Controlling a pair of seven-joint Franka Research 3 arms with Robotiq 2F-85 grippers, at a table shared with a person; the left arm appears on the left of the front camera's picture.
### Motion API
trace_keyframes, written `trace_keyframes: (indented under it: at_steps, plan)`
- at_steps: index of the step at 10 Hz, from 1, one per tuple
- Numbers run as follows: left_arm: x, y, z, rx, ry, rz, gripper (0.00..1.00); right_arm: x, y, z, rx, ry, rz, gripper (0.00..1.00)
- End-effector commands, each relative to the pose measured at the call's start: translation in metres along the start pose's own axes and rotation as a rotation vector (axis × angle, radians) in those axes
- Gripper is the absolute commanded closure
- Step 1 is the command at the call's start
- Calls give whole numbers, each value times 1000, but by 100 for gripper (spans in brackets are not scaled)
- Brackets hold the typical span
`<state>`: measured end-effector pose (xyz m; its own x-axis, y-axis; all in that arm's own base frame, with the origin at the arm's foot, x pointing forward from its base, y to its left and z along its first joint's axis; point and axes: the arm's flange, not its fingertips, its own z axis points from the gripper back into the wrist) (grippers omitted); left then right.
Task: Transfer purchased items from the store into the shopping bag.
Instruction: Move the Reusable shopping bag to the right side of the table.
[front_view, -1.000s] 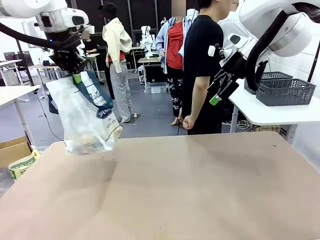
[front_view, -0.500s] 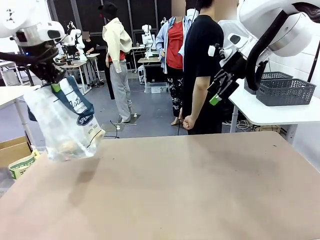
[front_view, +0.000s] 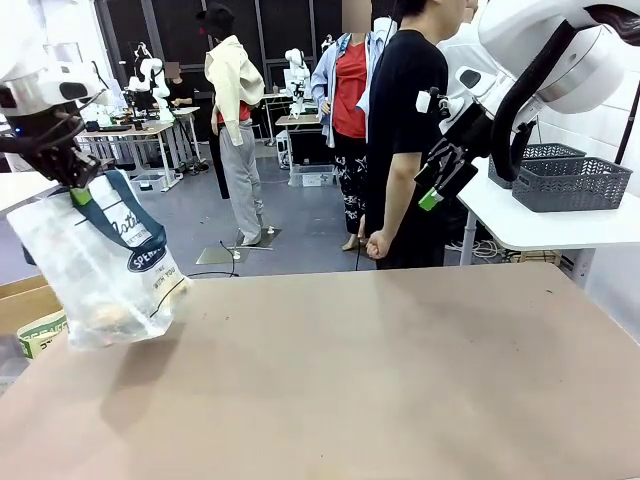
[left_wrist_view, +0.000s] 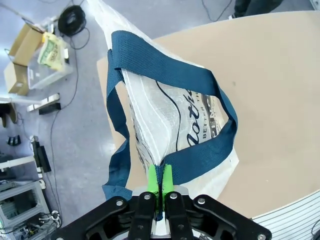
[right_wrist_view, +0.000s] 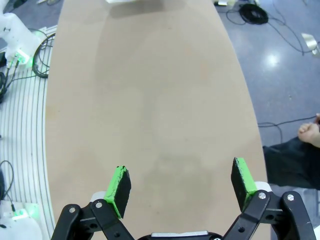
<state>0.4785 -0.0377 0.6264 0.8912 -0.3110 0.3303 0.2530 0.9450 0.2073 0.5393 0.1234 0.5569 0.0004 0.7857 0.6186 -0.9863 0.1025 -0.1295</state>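
Observation:
The shopping bag (front_view: 100, 268), translucent whitish plastic with navy straps and an oval logo, hangs in the air over the table's far left corner. My left gripper (front_view: 76, 192) is shut on its navy strap at the top. The left wrist view looks down on the bag (left_wrist_view: 172, 112), with the green pads (left_wrist_view: 160, 179) pressed together on the strap. A few indistinct purchased items (front_view: 108, 314) show through the bag's bottom. My right gripper (front_view: 432, 196) hangs open high at the right, near the dark grey baskets. In its own view, it (right_wrist_view: 182, 182) stands open above bare tabletop.
Two dark grey baskets stand on a white side table (front_view: 560, 228) at the right. A person in a black shirt (front_view: 405, 140) stands at the far edge. Cardboard boxes (front_view: 35, 312) sit on the floor left of the brown table (front_view: 380, 380).
My left arm has carried the hanging bag leftward and a little lower, swinging toward the table's left edge. The right arm has not moved.

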Motion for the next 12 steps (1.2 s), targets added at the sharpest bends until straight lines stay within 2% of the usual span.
trace_keyframes:
  at_steps: [1,2,3,4,6,7,9,12]
  plan:
    - [-15,11,-7,46,-27,-20,100,2,0,2,9,15,-7,0]
    - [-22,14,-15,63,-7,-17,100,2,0,2,9,15,-7,0]
    - [-23,15,-22,59,-8,40,100,2,0,2,9,15,-7,0]
    - [-15,7,-16,14,21,1,100,2,0,2,9,15,-7,0]
    - [-15,7,-16,14,21,1,100,2,0,2,9,15,-7,0]
    - [-22,7,-31,11,46,6,100,2,0,2,9,15,-7,0]
    - [-10,4,-49,131,-87,-63,100,2,0,2,9,15,-7,0]
    - [-19,12,-63,185,-118,-63,100,2,0,2,9,15,-7,0]
